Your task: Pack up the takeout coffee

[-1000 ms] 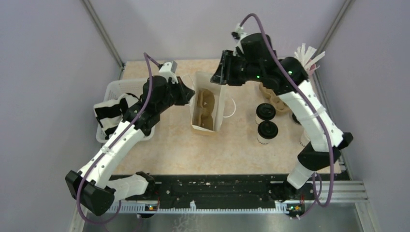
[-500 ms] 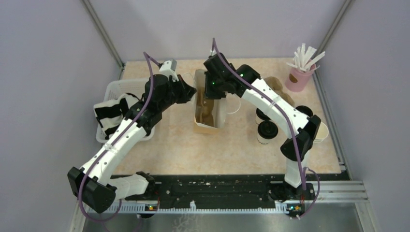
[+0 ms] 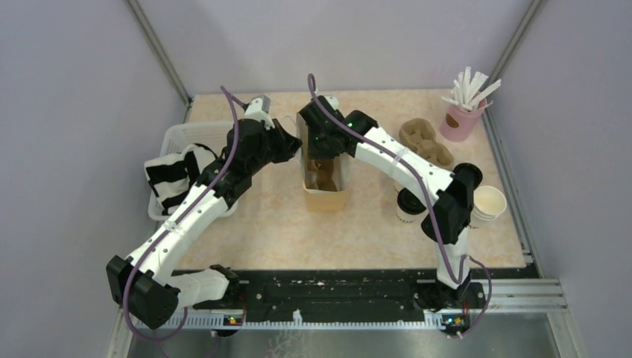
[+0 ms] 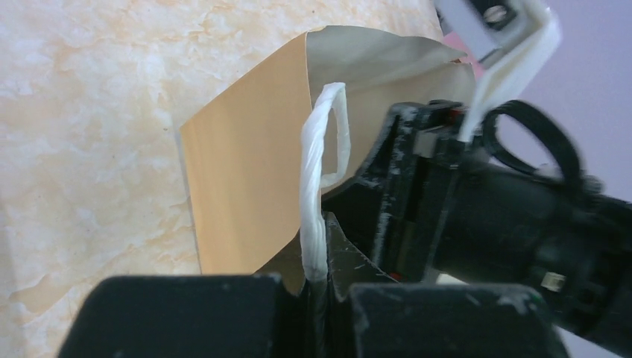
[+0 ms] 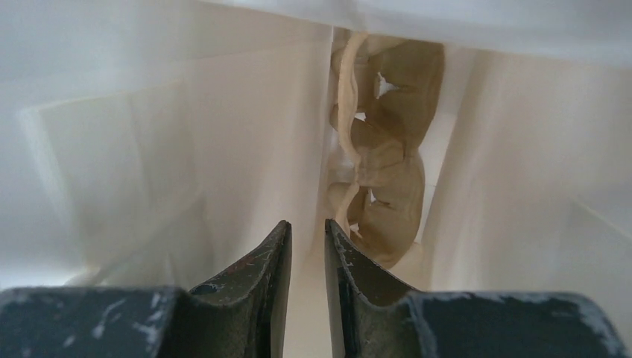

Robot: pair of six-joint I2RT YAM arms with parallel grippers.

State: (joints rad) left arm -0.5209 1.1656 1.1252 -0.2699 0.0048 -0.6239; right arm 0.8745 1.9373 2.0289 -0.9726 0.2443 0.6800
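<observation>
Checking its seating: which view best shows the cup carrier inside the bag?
Right wrist view: the cup carrier lies clearly visible deep in the paper bag. Top view shows only part beside the right hand; left wrist shows none.

Soft, even overhead light leaves only faint shadows on the marbled beige tabletop [image 3: 283, 231], while inside the brown paper bag [image 5: 186, 149] my right wrist view washes out pale and blurry.

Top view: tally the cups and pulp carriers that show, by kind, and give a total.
Black-lidded coffee cups: 2 showing; the right arm could hide more
Lidless white cup: 1
Pink cup of straws: 1
Pulp carriers: 2, one on the table, one in the paper bag
Total: 6
</observation>
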